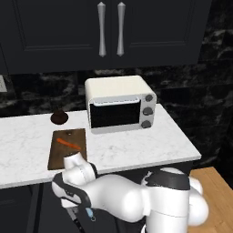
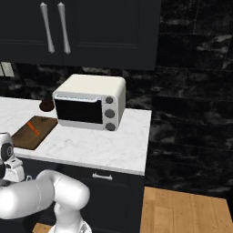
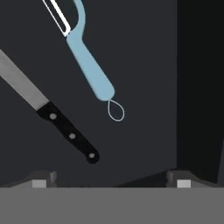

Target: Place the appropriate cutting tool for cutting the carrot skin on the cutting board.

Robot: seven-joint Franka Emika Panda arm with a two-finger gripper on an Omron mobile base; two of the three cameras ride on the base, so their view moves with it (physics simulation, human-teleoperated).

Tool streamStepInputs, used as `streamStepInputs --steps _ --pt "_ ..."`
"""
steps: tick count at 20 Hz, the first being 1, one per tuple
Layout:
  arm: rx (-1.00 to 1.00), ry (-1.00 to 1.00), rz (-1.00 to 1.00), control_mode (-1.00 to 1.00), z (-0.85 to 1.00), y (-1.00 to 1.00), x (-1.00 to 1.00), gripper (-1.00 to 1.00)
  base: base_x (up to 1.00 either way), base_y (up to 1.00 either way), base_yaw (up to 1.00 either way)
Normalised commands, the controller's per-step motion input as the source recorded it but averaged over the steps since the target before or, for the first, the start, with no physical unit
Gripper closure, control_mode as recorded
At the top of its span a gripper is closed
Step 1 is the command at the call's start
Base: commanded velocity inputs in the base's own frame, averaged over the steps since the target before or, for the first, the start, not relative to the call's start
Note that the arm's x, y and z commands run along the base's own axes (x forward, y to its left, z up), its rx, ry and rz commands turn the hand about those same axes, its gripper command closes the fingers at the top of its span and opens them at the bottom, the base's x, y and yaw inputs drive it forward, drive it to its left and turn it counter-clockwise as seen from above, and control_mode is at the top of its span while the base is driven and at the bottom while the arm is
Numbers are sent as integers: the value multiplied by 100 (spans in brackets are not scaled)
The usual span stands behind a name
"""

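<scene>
my claw [image 3: 112, 183] hung with tips spread apart and empty over the dark drawer floor. the peeler [image 3: 89, 68] lay at twelve o'clock, the knife [image 3: 48, 114] just beside it at nine; drifting left risked grabbing the knife.

No readable text anywhere.
The toaster oven [image 1: 121, 103], its three knobs, the cabinet doors and the knife [image 3: 43, 109] carry no legible words, brands, numbers or signs.
</scene>
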Motion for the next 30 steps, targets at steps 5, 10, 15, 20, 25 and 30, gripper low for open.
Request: streamStepInputs --steps 5,10,15,20,25,30 --pt "0 0 10 -100 -42 0 35 -100 0 0 0" --pt "0 -4 13 -100 -33 0 30 -100 0 0 0" --pt "0 -1 12 -100 -35 0 20 -100 0 0 0" --pt "7 0 10 -100 -41 0 9 -100 0 0 0" --pt "11 0 5 -100 -37 0 2 -100 0 0 0" --pt "4 0 1 -100 -42 0 0 100 0 0 0"
